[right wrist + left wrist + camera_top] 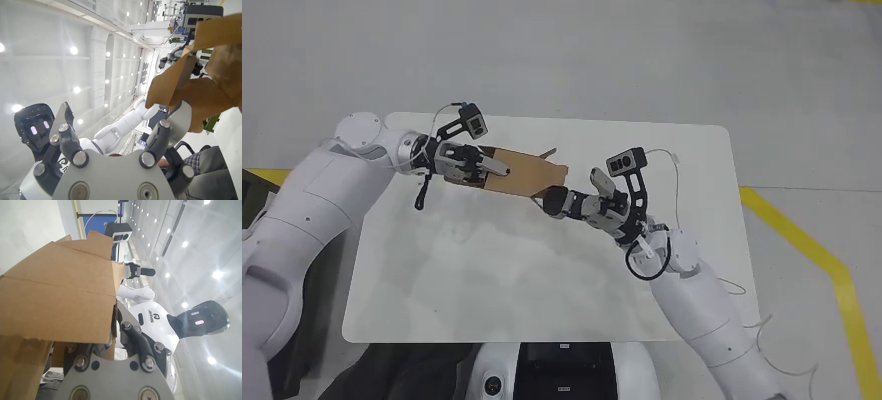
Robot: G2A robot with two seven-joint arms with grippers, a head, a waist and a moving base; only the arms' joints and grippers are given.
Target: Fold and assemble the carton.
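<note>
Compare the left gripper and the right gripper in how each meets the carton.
The left gripper is shut on one end of the carton; the right gripper is open at the opposite end. The left gripper's fingers are mostly covered by cardboard, while one of the right gripper's fingers lies against a flap and the other stands free. Both touch the same carton over the table.

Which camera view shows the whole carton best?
The top view: the carton is in sight from end to end, a flat brown piece above the table. The left wrist view gives creased panels close up; the right wrist view, bent flaps at one end.
</note>
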